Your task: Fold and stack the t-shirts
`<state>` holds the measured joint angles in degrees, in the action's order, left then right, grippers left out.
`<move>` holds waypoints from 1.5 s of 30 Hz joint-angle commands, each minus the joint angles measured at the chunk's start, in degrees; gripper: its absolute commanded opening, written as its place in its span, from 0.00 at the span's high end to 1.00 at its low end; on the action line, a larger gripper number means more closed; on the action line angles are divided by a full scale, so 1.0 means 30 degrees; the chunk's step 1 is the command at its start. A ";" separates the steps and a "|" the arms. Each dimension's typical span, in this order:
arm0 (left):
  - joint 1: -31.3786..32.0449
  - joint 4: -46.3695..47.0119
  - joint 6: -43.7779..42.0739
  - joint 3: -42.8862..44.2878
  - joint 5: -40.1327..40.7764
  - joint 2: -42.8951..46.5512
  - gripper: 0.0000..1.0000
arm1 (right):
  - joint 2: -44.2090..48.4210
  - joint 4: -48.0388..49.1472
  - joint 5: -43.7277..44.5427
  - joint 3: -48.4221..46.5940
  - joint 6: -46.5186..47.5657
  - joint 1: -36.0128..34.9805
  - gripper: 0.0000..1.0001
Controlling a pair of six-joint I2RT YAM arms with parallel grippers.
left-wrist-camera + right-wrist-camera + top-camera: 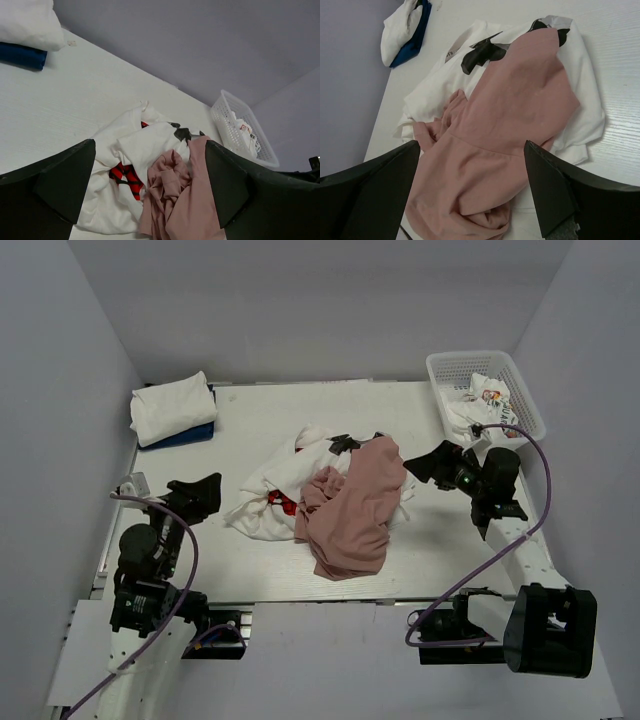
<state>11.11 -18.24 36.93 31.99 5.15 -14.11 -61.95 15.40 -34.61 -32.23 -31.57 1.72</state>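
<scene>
While a pink t-shirt lies crumpled atop white tees, my left fingers and right fingers hang spread, empty, flanking them, likely to free one.

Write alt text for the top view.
Crumpled pink cloth shirt atop rumpled white cloth shirts, between open left hand and open right hand. Folded white and blue shirts back left; white plastic lattice basket back right.

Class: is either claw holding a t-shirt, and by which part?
Nothing is held. The left claw and right claw both stand open, neither gripping the t-shirts.
</scene>
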 commanded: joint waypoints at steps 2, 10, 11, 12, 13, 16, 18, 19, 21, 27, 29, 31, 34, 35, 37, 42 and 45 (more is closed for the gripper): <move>0.0045 -0.0805 0.0376 -0.0145 0.0482 -0.0276 0.00 | 0.0846 -0.0504 -0.2080 -0.1005 0.0790 -0.0103 0.10; 0.0045 -0.1276 0.0437 0.0265 0.0600 -0.4345 0.00 | 0.0467 -0.8411 0.6836 -0.4490 0.5249 -0.6178 0.10; 0.0045 -0.1274 0.0435 0.0265 0.0599 -0.5104 0.00 | -0.0027 -0.8588 0.7893 -0.4869 0.5599 -0.6893 0.10; 0.0045 -0.1274 0.0435 0.0265 0.0599 -0.5431 0.00 | -0.0728 -0.9402 0.9151 -0.5076 0.6037 -0.9046 0.10; 0.0045 -0.1274 0.0435 0.0265 0.0599 -0.5666 0.00 | -0.1171 -0.9700 0.9628 -0.5426 0.6419 -0.9793 0.10; 0.0045 -0.1098 0.0261 0.0265 0.0599 -0.6283 0.00 | -0.3280 -0.9852 1.0804 -0.5285 0.6862 -1.2982 0.10; 0.0045 -0.0893 0.0259 0.0265 0.0599 -0.6518 0.00 | -0.4717 -0.9413 1.1297 -0.4612 0.7212 -1.4308 0.10; 0.0045 -0.0893 0.0085 0.0265 0.0425 -0.6692 0.00 | -0.5010 -0.9149 1.1418 -0.4406 0.7388 -1.4602 0.10; 0.0045 -0.0893 -0.0091 0.0265 0.0423 -0.6694 0.00 | -0.6299 -0.8507 1.3081 -0.3849 0.7214 -1.5424 0.10; 0.0045 -0.1274 -0.0092 0.0265 0.0773 -0.6694 0.00 | -0.7854 -0.5906 1.4668 -0.3000 0.6718 -1.6478 0.10; 0.0045 -0.1274 -0.0092 0.0265 0.0948 -0.6694 0.00 | -0.8030 -0.5573 1.5661 -0.3114 0.6395 -1.6800 0.15; 0.0045 -0.1798 -0.0092 0.0265 0.1300 -0.6520 0.00 | -0.8148 -0.5748 1.6368 -0.3378 0.6248 -1.6890 0.55; 0.0045 -0.2153 0.0083 0.0265 0.1973 -0.6315 0.00 | -0.7417 -0.4081 1.6082 -0.3261 0.5778 -1.7095 1.00; 0.0045 -0.2153 0.0083 0.0265 0.1976 -0.6313 0.00 | -0.7212 -0.4397 1.4251 -0.3522 0.5691 -1.6979 1.00; 0.0045 -0.2153 0.0083 0.0265 0.1976 -0.6139 0.00 | -0.7181 -0.4692 1.4318 -0.4921 0.5690 -1.7123 1.00; 0.0045 -0.2153 0.0083 0.0089 0.1976 -0.5700 0.00 | -0.5310 -0.4753 1.6660 -0.6453 0.5192 -1.6980 1.00; 0.0045 -0.2153 0.0287 0.0089 0.1976 -0.5698 0.00 | -0.2648 -0.3466 1.8945 -0.6719 0.5516 -1.6833 1.00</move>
<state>11.16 -24.08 37.39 31.97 10.17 -31.83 -77.78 -2.44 14.48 -48.29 -14.61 -49.19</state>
